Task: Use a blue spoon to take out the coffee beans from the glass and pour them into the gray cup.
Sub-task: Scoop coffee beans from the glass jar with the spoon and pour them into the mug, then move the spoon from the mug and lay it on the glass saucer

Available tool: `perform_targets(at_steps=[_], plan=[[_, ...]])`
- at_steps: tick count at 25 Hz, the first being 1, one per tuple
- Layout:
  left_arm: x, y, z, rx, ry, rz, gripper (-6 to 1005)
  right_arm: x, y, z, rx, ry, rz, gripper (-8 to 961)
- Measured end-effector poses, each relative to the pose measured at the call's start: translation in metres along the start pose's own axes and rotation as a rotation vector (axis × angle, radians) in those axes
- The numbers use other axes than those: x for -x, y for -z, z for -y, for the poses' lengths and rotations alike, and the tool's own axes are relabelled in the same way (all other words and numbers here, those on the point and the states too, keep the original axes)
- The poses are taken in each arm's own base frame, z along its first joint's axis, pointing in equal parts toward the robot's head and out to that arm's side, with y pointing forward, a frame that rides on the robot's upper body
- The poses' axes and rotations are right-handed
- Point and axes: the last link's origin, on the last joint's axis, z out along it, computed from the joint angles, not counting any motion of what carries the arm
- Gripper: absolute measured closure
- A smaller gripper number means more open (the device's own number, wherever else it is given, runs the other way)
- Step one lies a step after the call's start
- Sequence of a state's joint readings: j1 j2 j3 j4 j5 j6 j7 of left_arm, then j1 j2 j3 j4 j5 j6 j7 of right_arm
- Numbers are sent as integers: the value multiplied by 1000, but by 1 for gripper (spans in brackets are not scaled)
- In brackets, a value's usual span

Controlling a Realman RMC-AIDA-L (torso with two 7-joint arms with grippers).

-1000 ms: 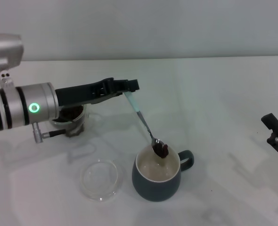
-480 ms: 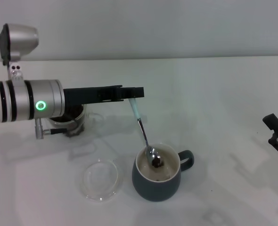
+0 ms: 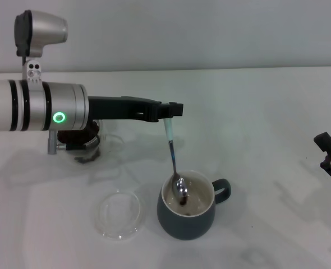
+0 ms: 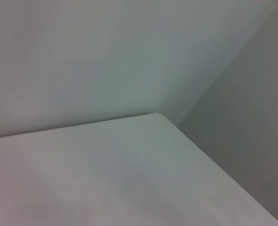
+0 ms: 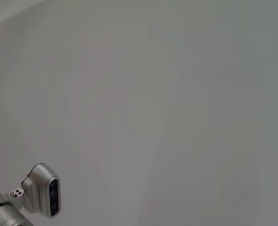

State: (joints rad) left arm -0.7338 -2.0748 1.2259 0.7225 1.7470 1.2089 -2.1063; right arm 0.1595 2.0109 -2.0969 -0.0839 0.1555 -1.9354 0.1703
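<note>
As the left gripper (image 3: pixel 170 112), clamped on the blue spoon (image 3: pixel 173 157), is swinging it steeper than a second ago, the coffee beans (image 3: pixel 183 200) are dropping into the gray cup (image 3: pixel 187 216), so this scoop looks nearly delivered; the right gripper (image 3: pixel 329 155) is idling at the table's right edge, finger state unclear.

The scene was evenly and softly lit. Faint, diffuse shadows were cast on the white table (image 3: pixel 255 112) around the gray cup (image 3: pixel 185 216). Small highlights were seen on the cup's glaze. Both wrist views were rendered featureless and soft.

Glass (image 3: pixel 81 140) half hidden behind arm
</note>
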Motion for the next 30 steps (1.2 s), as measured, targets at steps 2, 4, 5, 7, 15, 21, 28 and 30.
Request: perform_targets(at_steps=[2,4,5,7,15,21,28,30], plan=[[-2,2,-1,-2,-13,-7,862,0,0,0,-2,1,0,169],[-4,6,-2,-8,-32,-21,862,0,0,0,-3,1,-1,169],[-6,9,-2,-13,-46,-32,862,0,0,0,-3,1,0,169],[-9,14,-4,-20,-73,-47,862,0,-1,1,-2,1,2,170],[-5,45,-4,-45,-96,-144,862,1,-6,2,1,5,19,170],[18,77,11,-74,27,-233,863,1,-10,4,3,8,32,170],[65,96,33,-133,184,-256,864,2,-12,10,-35,25,42,170],[77,99,37,-144,215,-259,865,2,-13,12,-50,29,45,170]])
